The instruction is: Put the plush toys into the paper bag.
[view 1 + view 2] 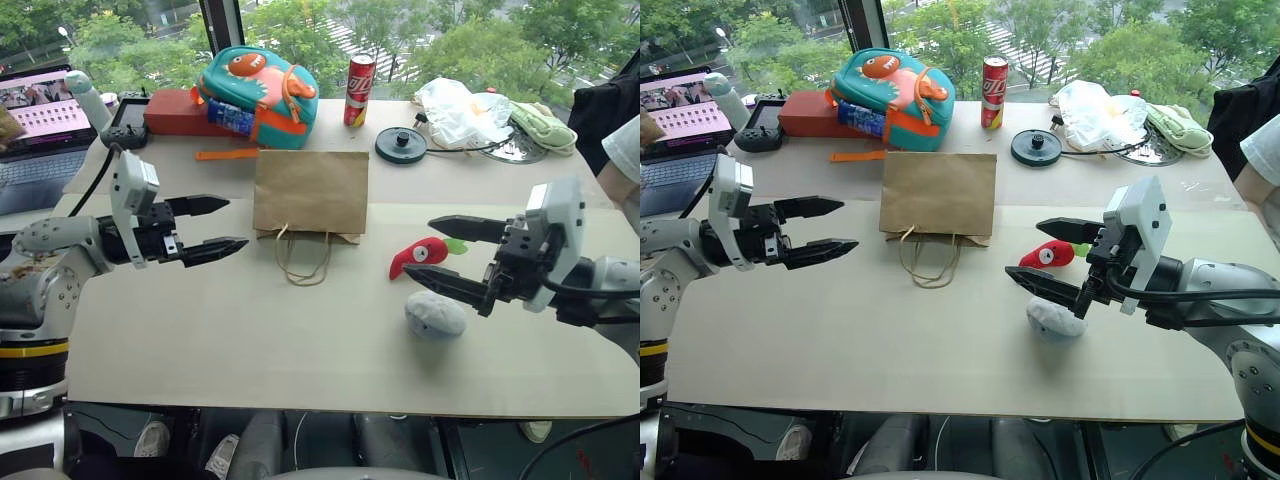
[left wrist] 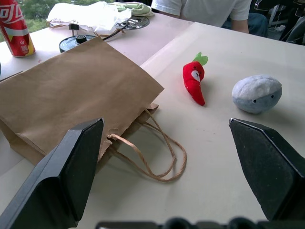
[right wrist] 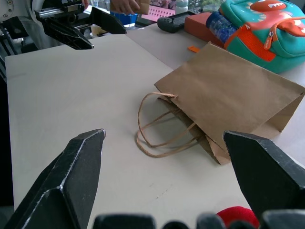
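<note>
Both grippers empty, fingers spread wide. Right gripper (image 1: 452, 258) hovers over the table (image 1: 250, 340), just above the two toys; left gripper (image 1: 212, 227) hangs well apart on the other side of the paper bag (image 1: 311, 192). Red chili toy (image 1: 419, 254) lies between the right fingers' line and the bag; grey-blue toy (image 1: 435, 313) sits just nearer the table's front edge. Both look light and soft, likely to squash under a pinch: grip across the middle of the body, not the chili's green tip. Bag lies flat, mouth and cord handles (image 1: 303, 258) toward the robot; thin, floppy paper, probably needs its upper lip lifted or a handle held before anything goes in.
</note>
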You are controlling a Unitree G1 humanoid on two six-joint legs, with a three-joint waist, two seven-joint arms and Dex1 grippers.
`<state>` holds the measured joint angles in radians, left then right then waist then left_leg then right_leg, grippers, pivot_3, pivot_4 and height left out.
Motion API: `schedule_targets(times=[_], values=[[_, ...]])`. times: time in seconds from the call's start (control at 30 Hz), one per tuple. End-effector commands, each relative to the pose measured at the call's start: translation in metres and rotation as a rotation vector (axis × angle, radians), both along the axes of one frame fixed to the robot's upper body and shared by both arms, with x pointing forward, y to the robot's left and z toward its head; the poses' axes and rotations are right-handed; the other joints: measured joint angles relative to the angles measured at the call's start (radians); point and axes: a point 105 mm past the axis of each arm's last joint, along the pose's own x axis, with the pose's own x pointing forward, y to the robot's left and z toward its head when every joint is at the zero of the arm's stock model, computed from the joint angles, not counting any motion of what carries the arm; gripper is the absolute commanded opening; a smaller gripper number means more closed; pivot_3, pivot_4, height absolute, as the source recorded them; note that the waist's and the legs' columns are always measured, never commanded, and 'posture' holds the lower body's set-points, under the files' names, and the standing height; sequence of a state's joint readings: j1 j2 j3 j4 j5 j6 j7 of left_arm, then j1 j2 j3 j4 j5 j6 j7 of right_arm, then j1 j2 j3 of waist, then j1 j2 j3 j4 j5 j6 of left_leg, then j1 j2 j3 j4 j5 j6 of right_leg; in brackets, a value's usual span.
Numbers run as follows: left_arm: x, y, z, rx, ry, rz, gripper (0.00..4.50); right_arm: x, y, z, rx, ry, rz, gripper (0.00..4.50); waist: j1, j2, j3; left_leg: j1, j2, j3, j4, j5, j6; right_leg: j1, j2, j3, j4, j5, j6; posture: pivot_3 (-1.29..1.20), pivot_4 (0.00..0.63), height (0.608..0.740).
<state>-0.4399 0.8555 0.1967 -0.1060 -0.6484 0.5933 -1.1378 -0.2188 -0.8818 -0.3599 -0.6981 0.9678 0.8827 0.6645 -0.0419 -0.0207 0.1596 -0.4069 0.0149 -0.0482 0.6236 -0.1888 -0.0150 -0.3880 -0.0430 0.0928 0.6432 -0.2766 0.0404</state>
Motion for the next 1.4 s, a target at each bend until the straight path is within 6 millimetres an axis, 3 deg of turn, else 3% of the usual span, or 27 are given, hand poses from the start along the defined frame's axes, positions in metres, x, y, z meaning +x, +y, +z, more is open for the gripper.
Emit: schedule_targets(times=[0.03,0.13,0.23,0.4,0.53,0.7,1.0,1.3,1.4], values=[[-0.002,-0.002,0.016,-0.002,-0.057,-0.011,4.5,-0.001,0.002,0.009,-0.001,-0.057,0.002,4.39,0.0,0.0,0.0,0.0,0.0,0.0,0.0,0.0,0.0,0.0,0.0,0.0,0.0,0.0,0.0,0.0,0.15,0.739],[0.003,0.001,0.005,0.056,-0.064,0.0,4.5,-0.001,0.003,0.008,0.0,-0.054,-0.003,4.39,0.001,0.0,0.0,0.0,0.0,0.0,0.0,0.0,0.0,0.0,0.0,0.0,0.0,0.0,0.0,0.0,0.15,0.739],[0.014,0.006,-0.017,0.23,-0.157,0.008,4.5,-0.001,0.004,0.007,0.002,-0.052,-0.006,4.39,0.001,0.0,0.0,0.0,0.0,0.0,0.0,0.0,0.0,0.0,0.0,0.0,0.0,0.0,-0.001,0.0,0.15,0.739],[0.05,0.007,-0.042,0.513,-0.449,0.071,4.5,-0.001,0.005,0.007,0.0,-0.053,-0.01,4.39,0.009,0.0,0.0,0.0,-0.001,0.001,0.0,0.0,0.0,0.0,0.0,0.0,0.0,0.003,-0.006,0.0,0.15,0.739],[0.069,-0.006,-0.061,0.705,-0.703,0.02,4.5,-0.002,0.007,0.008,0.006,-0.061,-0.021,4.39,0.024,0.0,0.0,-0.001,-0.001,0.0,0.001,0.0,0.0,0.0,-0.001,0.0,-0.002,0.004,-0.006,0.0,0.15,0.739],[0.085,-0.026,-0.071,0.703,-0.821,-0.003,4.5,-0.004,0.009,0.007,0.016,-0.062,-0.035,4.39,0.029,0.0,0.0,-0.004,-0.001,0.0,0.001,0.0,0.001,-0.001,-0.001,0.0,-0.002,0.004,-0.006,0.0,0.15,0.739],[0.104,-0.063,-0.071,0.579,-0.831,0.019,4.5,-0.004,0.008,0.005,0.026,-0.06,-0.064,4.39,0.024,0.0,0.0,-0.005,-0.002,-0.001,0.002,0.0,0.001,-0.001,-0.001,-0.002,-0.001,0.004,-0.005,0.0,0.15,0.739],[0.104,-0.072,-0.074,0.553,-0.817,-0.004,4.5,-0.005,0.009,0.003,0.031,-0.06,-0.079,4.39,0.025,0.0,0.0,-0.004,-0.002,-0.001,0.003,0.0,0.001,-0.001,0.0,-0.002,0.001,0.004,-0.005,0.0,0.15,0.739],[0.103,-0.071,-0.076,0.553,-0.815,-0.011,3.76,-0.006,0.01,0.002,0.034,-0.059,-0.08,4.5,0.027,0.0,0.0,-0.004,-0.002,-0.002,0.003,0.0,0.001,-0.001,-0.001,-0.002,0.001,0.004,-0.005,0.0,0.15,0.739]])
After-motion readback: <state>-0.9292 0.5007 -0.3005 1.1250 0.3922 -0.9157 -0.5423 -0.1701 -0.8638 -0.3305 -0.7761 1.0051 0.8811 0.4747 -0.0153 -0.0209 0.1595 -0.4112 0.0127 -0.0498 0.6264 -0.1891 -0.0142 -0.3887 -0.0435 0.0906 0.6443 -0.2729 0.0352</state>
